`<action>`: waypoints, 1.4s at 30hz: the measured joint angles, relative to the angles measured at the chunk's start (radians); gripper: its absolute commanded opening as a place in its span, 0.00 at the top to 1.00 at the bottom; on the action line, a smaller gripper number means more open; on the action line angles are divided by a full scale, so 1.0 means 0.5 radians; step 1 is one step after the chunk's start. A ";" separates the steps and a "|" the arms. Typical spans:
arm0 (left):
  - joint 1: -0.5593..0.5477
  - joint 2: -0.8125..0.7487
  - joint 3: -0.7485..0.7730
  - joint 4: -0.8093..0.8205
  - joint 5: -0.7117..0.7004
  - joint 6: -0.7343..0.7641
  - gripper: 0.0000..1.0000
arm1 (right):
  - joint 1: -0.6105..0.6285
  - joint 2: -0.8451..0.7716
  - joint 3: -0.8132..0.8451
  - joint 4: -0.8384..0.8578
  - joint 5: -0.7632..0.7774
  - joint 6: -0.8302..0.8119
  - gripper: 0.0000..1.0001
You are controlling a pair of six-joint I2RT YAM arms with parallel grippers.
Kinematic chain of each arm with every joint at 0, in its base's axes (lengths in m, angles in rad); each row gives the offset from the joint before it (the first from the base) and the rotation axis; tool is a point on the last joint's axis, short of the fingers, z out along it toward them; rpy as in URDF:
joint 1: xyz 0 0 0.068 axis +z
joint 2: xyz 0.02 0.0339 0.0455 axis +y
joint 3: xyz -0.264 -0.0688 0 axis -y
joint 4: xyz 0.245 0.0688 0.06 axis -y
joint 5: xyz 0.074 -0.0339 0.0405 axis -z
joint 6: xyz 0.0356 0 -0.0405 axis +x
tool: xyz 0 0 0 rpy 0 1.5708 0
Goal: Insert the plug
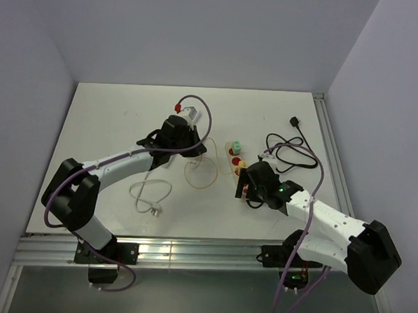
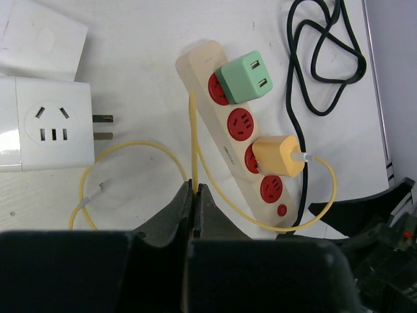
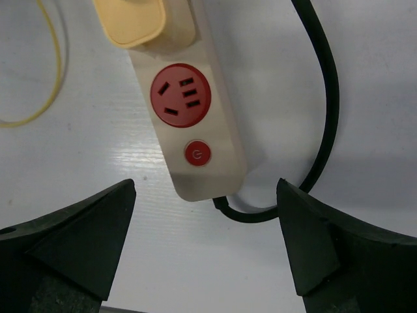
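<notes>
On cream power strip [image 2: 196,63], yellow plug [image 2: 277,155] seated, left jaws pinching yellow cable [image 2: 130,145], right jaws spread.

Adapter [image 2: 49,124] left of power strip [image 2: 199,62] (apart)

I see a white counter [image 1: 105,123] boxed by plain pale walls: back wall [image 1: 201,30], left wall [image 1: 23,84], right wall [image 1: 399,82]. Aluminium rail [image 1: 190,252] along its near edge, thinner strip [image 1: 332,149] down the right edge. Grey floor [image 1: 201,300] below the near edge. Even, soft light.
</notes>
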 measured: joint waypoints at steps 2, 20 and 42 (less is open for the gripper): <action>0.001 0.002 0.010 -0.009 0.007 0.001 1.00 | 0.012 0.044 -0.024 0.018 0.012 0.018 0.06; 0.038 0.068 0.210 -0.080 0.105 0.024 1.00 | 0.068 0.748 0.346 0.018 0.116 -0.132 0.54; 0.082 1.462 1.713 0.317 0.431 0.000 0.95 | -0.712 1.413 1.353 -0.029 0.041 -0.317 0.78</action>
